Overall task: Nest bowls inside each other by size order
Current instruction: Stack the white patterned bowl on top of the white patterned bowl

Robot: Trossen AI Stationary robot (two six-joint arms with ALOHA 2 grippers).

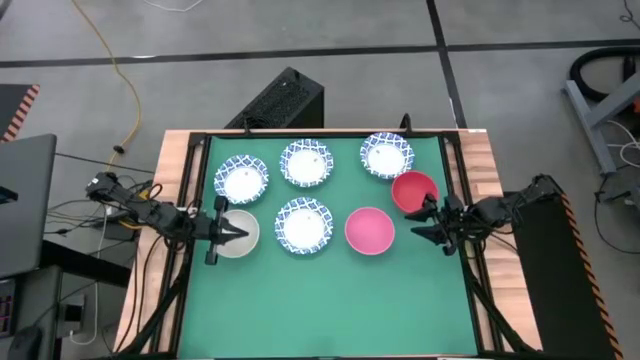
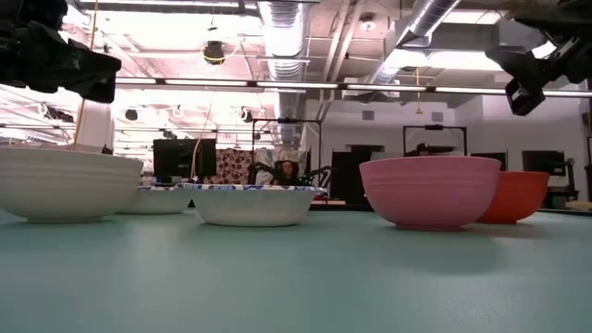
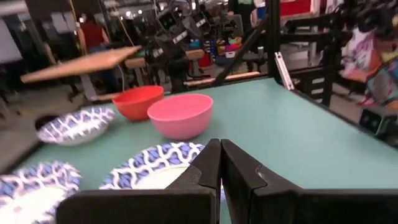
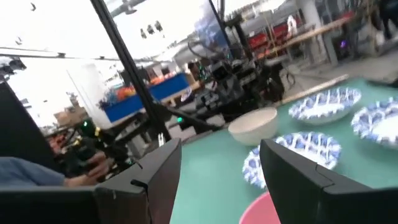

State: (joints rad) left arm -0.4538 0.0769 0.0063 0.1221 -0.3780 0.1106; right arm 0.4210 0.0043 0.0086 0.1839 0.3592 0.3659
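Bowls (image 1: 307, 164): four blue-patterned, one off-white, one pink, one red.

A green table mat (image 1: 330, 300) and a black box (image 1: 283, 101).

glossy pink bowl (image 2: 431, 190), matt green tabletop (image 1: 330, 300), wood edges

This is a robotics lab or workshop with an industrial feel. Bare ventilation ducts (image 2: 287, 37) and pipes run under the ceiling, with strip lights between them. The floor (image 1: 200, 60) is grey concrete, with a yellow cable (image 1: 128, 90) trailing across it. Beyond the green worktop (image 1: 330, 300) stand monitors (image 2: 185, 157), black metal frames and cluttered benches.
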